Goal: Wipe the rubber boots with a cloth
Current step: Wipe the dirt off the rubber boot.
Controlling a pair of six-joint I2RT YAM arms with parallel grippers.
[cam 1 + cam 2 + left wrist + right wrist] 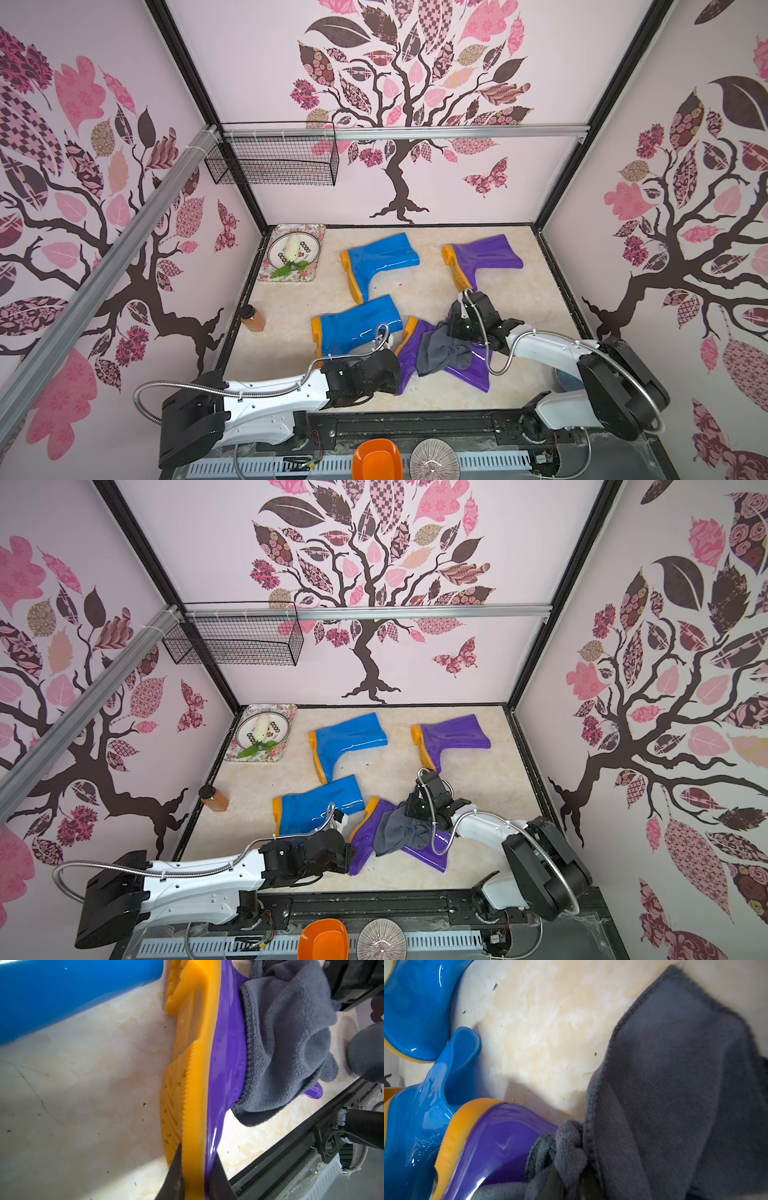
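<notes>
Left end effector (pixel 197 1153) clamping near purple boot (pixel 224 1043), right end effector (pixel 571 1180) pinching cloth (pixel 675 1105), jaws half-buried

Blue boots (pixel 382 257) and purple boots (pixel 486 253) share orange-yellow soles (pixel 193 1064) — the cloth (pixel 442 349) is dark grey, the tabletop (pixel 415 299) cream marble, the tray (pixel 319 231) floral, the walls (pixel 249 62) pink tree-print.

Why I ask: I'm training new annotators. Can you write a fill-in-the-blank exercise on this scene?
The boot clamped at its toe by the left gripper is coloured ____.
The right gripper is shut on the grey ____.
The number of blue boots lying on the table is ____.
The white flower lies on a plate in the floral ____.
Missing words: purple; cloth; two; tray.
</notes>
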